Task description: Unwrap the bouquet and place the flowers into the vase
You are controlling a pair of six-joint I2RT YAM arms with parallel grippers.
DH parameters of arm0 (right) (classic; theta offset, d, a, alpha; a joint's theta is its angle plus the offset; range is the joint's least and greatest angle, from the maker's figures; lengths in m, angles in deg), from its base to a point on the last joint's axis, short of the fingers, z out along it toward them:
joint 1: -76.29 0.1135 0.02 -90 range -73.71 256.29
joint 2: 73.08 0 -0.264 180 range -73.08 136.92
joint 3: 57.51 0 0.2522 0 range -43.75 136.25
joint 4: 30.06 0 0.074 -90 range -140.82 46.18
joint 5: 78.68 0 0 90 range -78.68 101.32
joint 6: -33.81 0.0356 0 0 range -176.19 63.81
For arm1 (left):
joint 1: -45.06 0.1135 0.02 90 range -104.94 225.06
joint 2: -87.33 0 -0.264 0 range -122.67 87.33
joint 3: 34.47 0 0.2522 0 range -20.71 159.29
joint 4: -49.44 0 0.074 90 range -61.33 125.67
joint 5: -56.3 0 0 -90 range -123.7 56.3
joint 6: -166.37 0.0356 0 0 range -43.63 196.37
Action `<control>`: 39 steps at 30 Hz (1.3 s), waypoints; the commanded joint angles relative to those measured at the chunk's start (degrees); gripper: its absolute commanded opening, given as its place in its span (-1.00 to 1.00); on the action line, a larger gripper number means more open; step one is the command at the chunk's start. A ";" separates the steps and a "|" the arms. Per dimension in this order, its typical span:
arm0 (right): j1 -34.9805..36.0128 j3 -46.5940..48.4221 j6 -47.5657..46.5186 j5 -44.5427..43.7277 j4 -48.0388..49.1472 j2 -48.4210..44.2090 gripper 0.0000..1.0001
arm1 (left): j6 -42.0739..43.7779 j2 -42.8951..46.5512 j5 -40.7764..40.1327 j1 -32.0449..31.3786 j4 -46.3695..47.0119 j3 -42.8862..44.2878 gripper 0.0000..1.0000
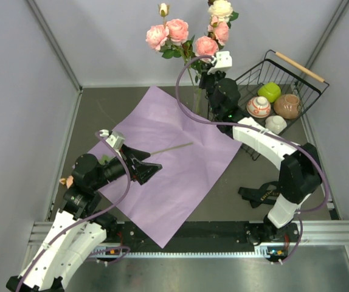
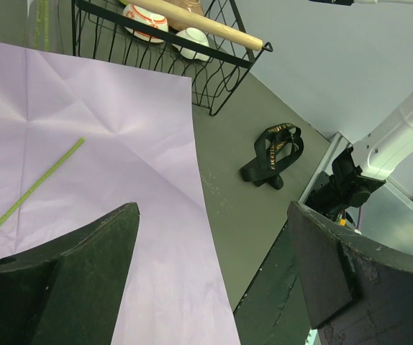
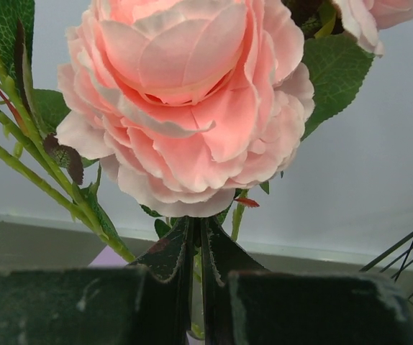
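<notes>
Left gripper (image 1: 149, 163) is spread about as wide as it goes and has nothing in it. It's just hanging over the near-left part of the pink-lilac paper sheet (image 1: 186, 176), and going by the wrist view it isn't touching it.

Right gripper (image 3: 196, 241) is clamped tight, fingers pressed together with only a hairline slit, tucked right under a big pink rose (image 3: 192, 93). Stems and leaves run down around the fingertips, but honestly there's no telling whether a stem is actually pinched in there or just passing behind.

Other stuff: the paper lies flat and opened out across the middle of the table (image 1: 101, 103), with one corner reaching the near edge. A lone green stem (image 1: 171, 148) lies on the paper just beyond the left gripper's tips, not touching them. The black ribbon (image 1: 258, 194) with gold print sits crumpled on the bare table toward the near right, beside the right arm's base. A black wire basket (image 1: 256, 66) with a wooden handle is in the far right corner with a few bowls and pots inside, right next to the right arm's wrist.

The flowers (image 1: 176, 30) stand upright in the vase (image 1: 197, 100) at the far edge, roughly mid-table, by the paper's far corner. So the right gripper is in among the blooms and the left gripper is well apart from them.
</notes>
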 commanded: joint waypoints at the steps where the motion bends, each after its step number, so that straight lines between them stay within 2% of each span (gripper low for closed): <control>1: -0.24 3.27 0.97 -0.75 1.28 0.85 -0.97 | 0.90 0.36 -0.19 0.17 2.04 0.97 0.79; 20: -0.16 2.04 1.41 -0.75 0.32 2.08 -0.84 | 0.98 0.45 -0.19 0.26 2.04 0.45 0.79; 32: -0.16 0.37 3.34 -0.57 -0.04 0.68 -0.56 | 0.81 0.98 -0.28 0.17 1.78 0.45 0.79; 39: -0.16 -1.38 4.04 -0.49 -1.00 -1.25 -0.31 | 0.37 1.15 -0.19 0.17 1.87 0.45 0.79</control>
